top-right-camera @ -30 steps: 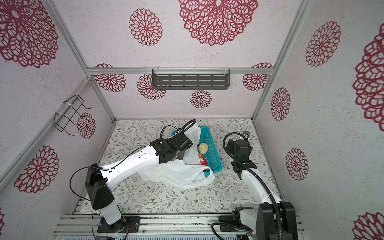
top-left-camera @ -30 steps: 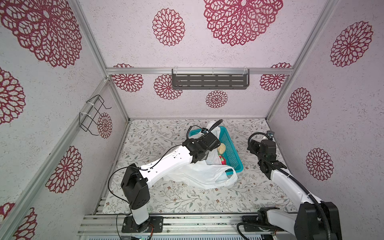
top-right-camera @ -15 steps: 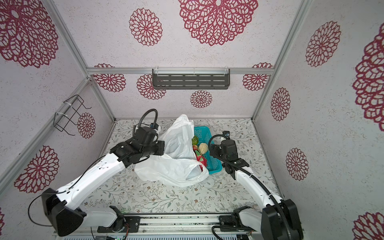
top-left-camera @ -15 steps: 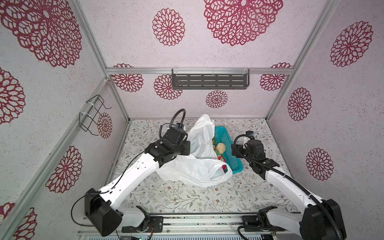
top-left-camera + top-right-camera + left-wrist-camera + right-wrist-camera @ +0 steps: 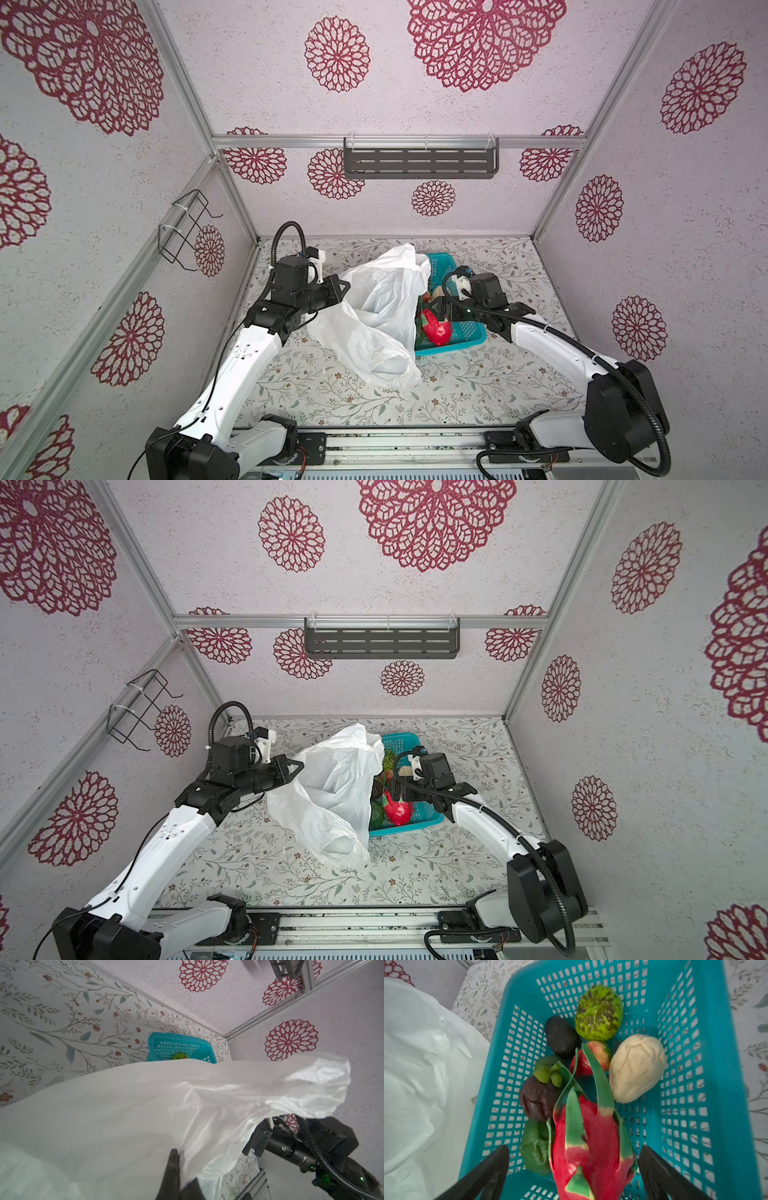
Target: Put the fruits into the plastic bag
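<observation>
The white plastic bag stands crumpled left of the teal basket. My left gripper is shut on the bag's edge, holding it up. The fruits lie in the basket: a red-and-green piece, strawberry, dark avocado, dark purple ball, green bumpy ball and beige lump. My right gripper hangs open over the basket, its fingers on either side of the red-and-green piece, apart from it.
A dark green fruit lies beside the red-and-green piece. The basket sits at the back right of the floral table. A grey shelf hangs on the back wall and a wire rack on the left wall.
My left gripper has shut on the bag and drawn it up and to the left, off the basket. My right gripper has moved in over the basket and opened wider.
</observation>
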